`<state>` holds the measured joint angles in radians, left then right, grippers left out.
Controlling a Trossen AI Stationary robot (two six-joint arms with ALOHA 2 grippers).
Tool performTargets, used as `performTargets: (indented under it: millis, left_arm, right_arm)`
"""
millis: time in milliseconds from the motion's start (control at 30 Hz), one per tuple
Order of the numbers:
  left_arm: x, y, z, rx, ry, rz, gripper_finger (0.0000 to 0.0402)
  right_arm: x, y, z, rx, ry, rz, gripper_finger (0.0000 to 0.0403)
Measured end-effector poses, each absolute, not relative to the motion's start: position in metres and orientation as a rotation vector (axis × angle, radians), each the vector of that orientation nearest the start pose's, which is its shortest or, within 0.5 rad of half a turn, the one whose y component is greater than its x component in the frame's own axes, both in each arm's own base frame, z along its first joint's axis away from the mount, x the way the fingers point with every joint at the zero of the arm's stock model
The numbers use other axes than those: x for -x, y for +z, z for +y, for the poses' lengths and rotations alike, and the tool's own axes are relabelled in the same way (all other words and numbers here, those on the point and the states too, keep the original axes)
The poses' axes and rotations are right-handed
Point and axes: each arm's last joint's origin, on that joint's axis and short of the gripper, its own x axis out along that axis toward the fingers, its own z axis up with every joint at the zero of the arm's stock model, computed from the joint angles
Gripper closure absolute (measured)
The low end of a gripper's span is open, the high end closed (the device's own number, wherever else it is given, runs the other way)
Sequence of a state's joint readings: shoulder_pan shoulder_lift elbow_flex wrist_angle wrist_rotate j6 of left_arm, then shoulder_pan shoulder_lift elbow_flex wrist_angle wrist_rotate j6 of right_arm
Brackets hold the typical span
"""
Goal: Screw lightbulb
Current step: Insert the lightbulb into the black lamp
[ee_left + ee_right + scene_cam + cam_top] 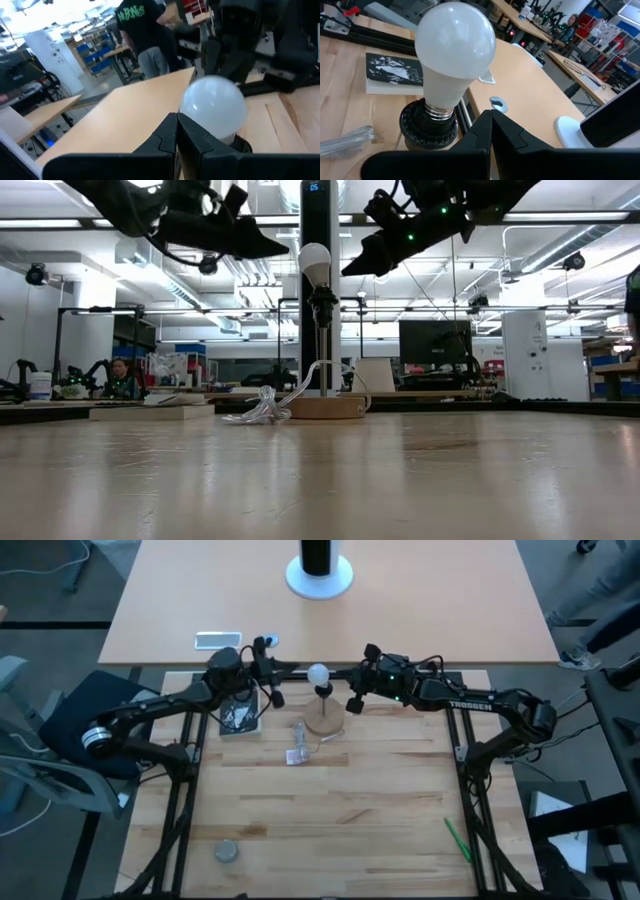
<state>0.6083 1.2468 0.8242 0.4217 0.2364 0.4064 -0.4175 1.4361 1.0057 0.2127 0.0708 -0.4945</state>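
The white frosted lightbulb stands upright with its screw base in the black socket. The socket sits on a thin stem that rises from a round wooden disc near the table's far edge. The bulb also shows in the low view. My left gripper is shut and hovers just left of the globe, apart from it. It also shows in its own wrist view. My right gripper is shut and hovers just right of the bulb, at bulb height, also apart. It also shows in its own wrist view.
A crumpled clear plastic wrapper lies just in front of the disc. A black-and-white card lies under the left arm. A grey round piece and a green pen lie near the front. A person stands beyond the table.
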Motion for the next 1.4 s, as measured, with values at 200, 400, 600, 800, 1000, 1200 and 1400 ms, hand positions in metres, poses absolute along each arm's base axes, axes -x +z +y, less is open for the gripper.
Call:
performTargets:
  millis: [200,400,600,800,1000,1200,1400]
  left_arm:
    - [-0.228,0.312,0.152,-0.396,0.419,0.097,0.0401]
    - [-0.227,0.3,0.149,-0.374,0.351,0.208,0.0401]
    - [-0.228,0.3,0.148,-0.374,0.298,0.2,0.0401]
    - [-0.235,0.302,0.147,-0.396,0.188,0.111,0.0401]
    - [-0.243,0.291,0.152,-0.379,0.189,0.134,0.0401]
    - [-0.252,0.286,0.158,-0.395,0.197,0.095,0.0401]
    - [-0.255,0.286,0.159,-0.398,0.207,0.061,0.0401]
  right_arm:
    - [-0.298,0.296,-0.134,0.442,-0.423,0.332,0.0403]
    - [-0.298,0.296,-0.134,0.447,-0.421,0.332,0.0403]
    - [-0.299,0.299,-0.134,0.456,-0.405,0.3,0.0403]
    - [-0.299,0.304,-0.134,0.49,-0.414,0.253,0.0403]
    - [-0.3,0.305,-0.133,0.496,-0.368,0.231,0.0403]
    - [-0.301,0.305,-0.132,0.509,-0.333,0.221,0.0403]
    - [-0.301,0.306,-0.132,0.501,-0.318,0.21,0.0403]
